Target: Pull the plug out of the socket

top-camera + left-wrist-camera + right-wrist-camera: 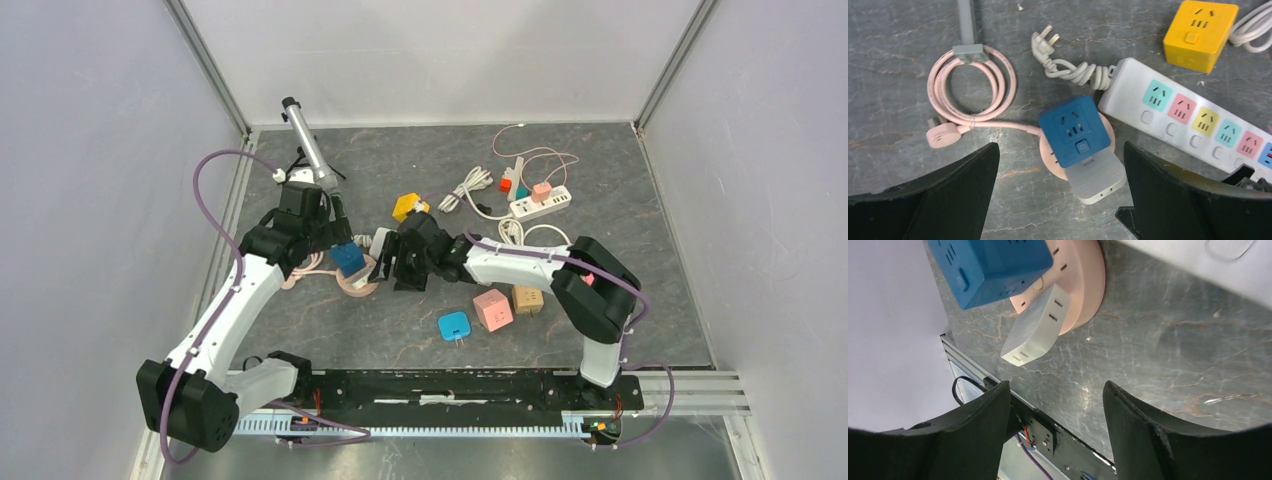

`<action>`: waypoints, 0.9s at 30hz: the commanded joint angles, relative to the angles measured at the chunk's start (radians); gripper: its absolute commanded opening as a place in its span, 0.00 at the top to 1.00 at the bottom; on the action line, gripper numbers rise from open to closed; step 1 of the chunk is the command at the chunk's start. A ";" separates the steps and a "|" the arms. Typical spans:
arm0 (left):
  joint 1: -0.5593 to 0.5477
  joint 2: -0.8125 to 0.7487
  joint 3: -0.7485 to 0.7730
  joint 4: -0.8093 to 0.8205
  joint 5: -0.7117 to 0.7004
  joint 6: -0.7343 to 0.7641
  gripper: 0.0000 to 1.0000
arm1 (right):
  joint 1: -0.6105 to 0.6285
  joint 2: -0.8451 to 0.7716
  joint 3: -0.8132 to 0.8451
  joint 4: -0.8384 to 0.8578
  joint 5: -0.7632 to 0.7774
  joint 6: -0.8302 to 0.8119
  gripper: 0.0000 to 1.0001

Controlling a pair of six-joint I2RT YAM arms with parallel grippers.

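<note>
A blue cube plug (pixel 1075 131) and a white adapter (pixel 1096 177) sit plugged into a round pink socket (pixel 1050 157) with a coiled pink cable (pixel 973 85). In the top view the blue cube (pixel 347 258) and pink socket (pixel 358 285) lie left of centre. My left gripper (pixel 1060 200) is open and empty, its jaws wide apart, high up near the blue cube. My right gripper (pixel 1055 415) is open and empty, just right of the socket; its view shows the blue cube (pixel 990 265), white adapter (pixel 1035 330) and pink socket (pixel 1083 285).
A white power strip with coloured outlets (pixel 1193 122) lies right beside the socket, under my right arm. A yellow cube (pixel 408 206), a white cable (pixel 466 188), another strip with plugs (pixel 540 203), and pink (pixel 492 309), cyan (pixel 455 326) and wooden (pixel 527 299) cubes lie around.
</note>
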 commanded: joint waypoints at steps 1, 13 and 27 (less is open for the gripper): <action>0.013 -0.062 -0.028 -0.029 -0.079 -0.070 0.00 | 0.034 0.025 0.059 0.001 0.085 0.128 0.28; 0.021 -0.152 -0.106 -0.043 -0.031 -0.088 0.00 | 0.046 0.091 0.042 0.123 0.155 0.242 0.31; 0.022 -0.179 -0.193 -0.042 0.023 -0.109 0.00 | 0.046 0.118 0.018 0.241 0.097 0.349 0.68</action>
